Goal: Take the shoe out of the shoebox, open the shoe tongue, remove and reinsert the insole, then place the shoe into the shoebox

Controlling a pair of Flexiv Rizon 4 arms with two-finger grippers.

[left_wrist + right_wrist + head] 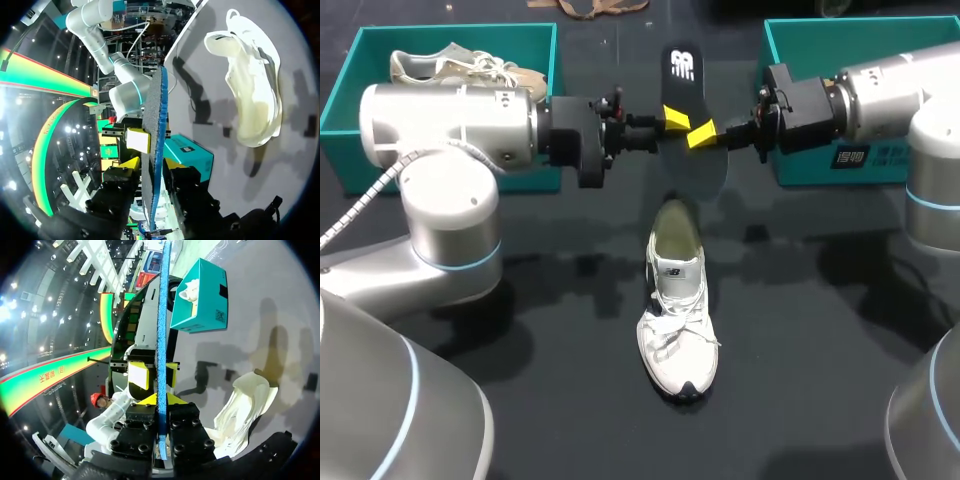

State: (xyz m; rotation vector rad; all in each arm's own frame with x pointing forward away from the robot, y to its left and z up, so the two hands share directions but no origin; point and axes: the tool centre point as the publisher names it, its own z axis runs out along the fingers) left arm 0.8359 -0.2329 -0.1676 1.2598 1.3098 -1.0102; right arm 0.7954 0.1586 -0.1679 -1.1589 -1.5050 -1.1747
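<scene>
Arms come in level from both sides and meet above the middle of the dark surface (820,330). Between them hangs the black insole (681,80), lifted clear and lying roughly flat with its printed face up, its length running from the far edge toward the near one. The left gripper (672,120) has its yellow-tipped fingers opening, letting go of the two faces of the insole with only that thin sheet between them. The right gripper (705,133) pinches it from the opposite side, its tips just beside the other pair, and only the right arm has hold of it at about mid-length. In the left wrist view the insole (154,130) shows edge-on, a thin dark slab with a blue rim rising from between that arm's fingers. In the right wrist view the insole (162,315) is again a narrow blue-edged strip standing out of its own fingers. Below, the white shoe (677,310) stands upright on its sole near the middle of the surface, toe toward the near edge and open heel end toward the far edge, laces lying loose across the top, apart from both grippers. The teal left shoebox (345,95) sits at the far-left corner, partly behind the left arm, with a pale second shoe (460,65) inside it. The teal right shoebox (790,172) sits at the far-right corner, partly behind the right arm.
</scene>
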